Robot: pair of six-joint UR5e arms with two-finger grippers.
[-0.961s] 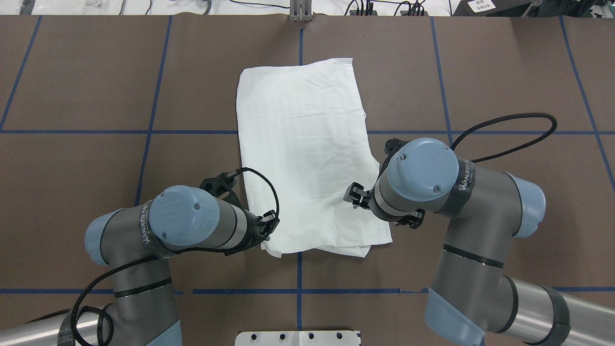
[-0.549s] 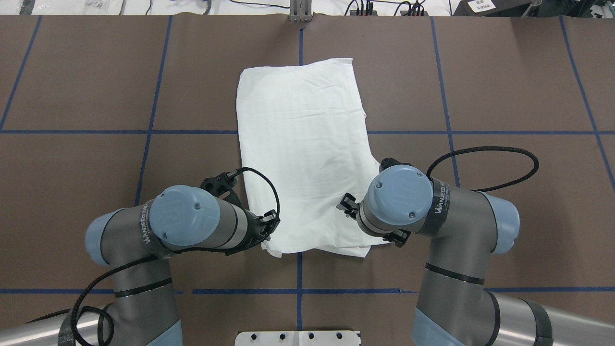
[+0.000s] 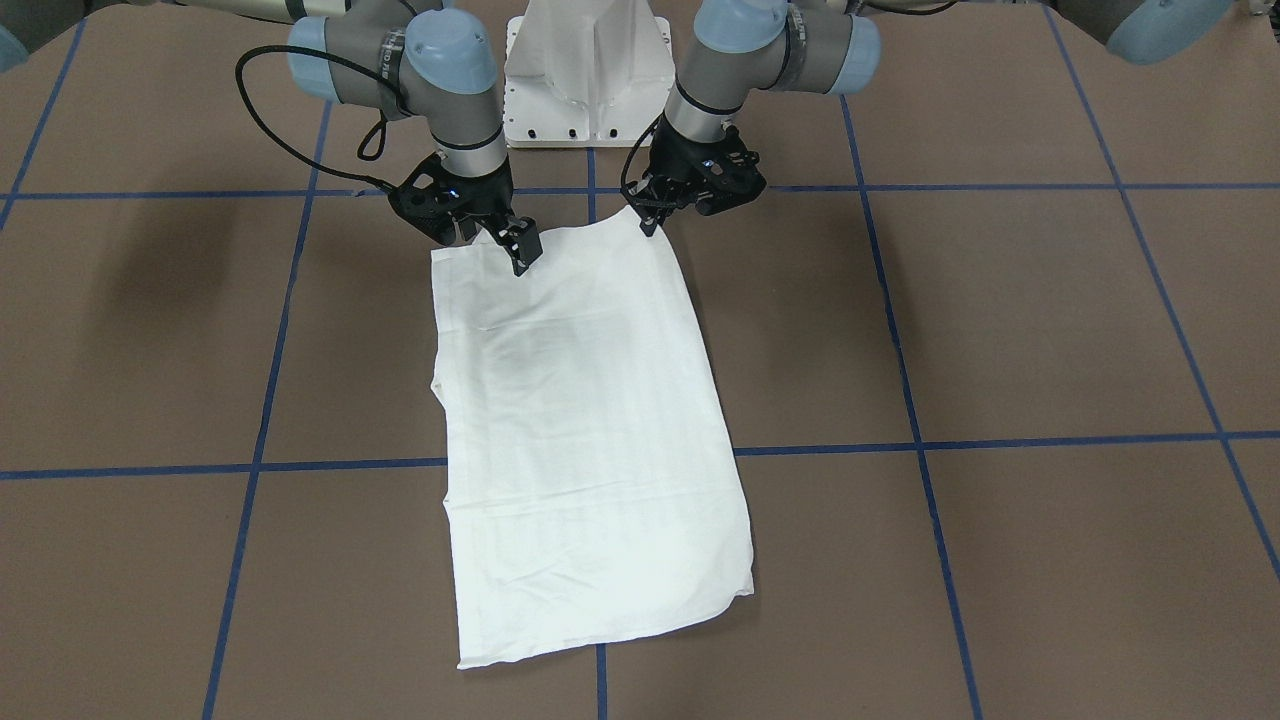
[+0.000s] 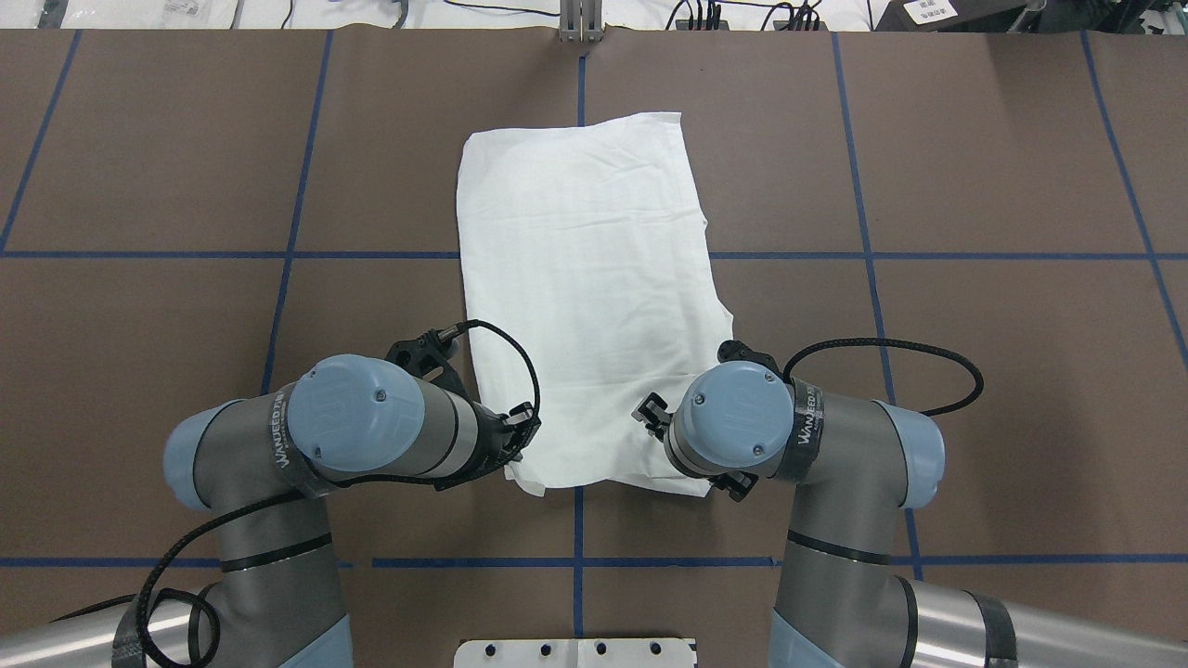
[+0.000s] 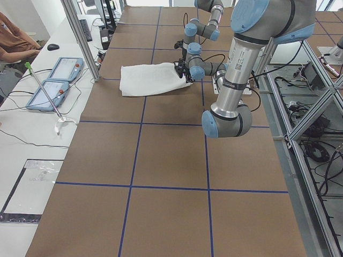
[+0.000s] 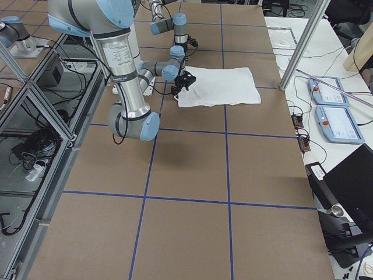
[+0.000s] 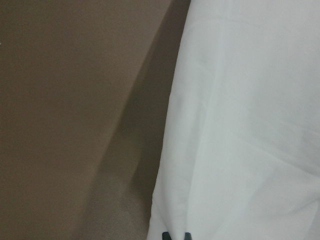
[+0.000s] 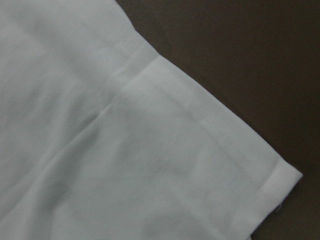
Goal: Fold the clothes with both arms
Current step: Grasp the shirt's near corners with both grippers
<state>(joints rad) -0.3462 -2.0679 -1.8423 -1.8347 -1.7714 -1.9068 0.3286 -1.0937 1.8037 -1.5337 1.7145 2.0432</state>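
Shirt (image 4: 585, 278) folded to long white rectangle, flat mid-table (image 4: 186, 186). Nearest robot, we see left gripper (image 3: 648, 218) at near left corner, fingers pinched onto cloth edge. Right gripper (image 3: 497, 240) over near right corner, fingers spread, holding nothing. Far end lies flat.

The table's brown covering (image 4: 974, 139) is marked into squares by blue tape lines (image 4: 297, 213). A white pedestal base (image 3: 588, 70) stands at one table edge. Two teach pendants (image 5: 66, 68) and a computer mouse (image 5: 52, 47) lie on a white side bench (image 5: 32, 120).
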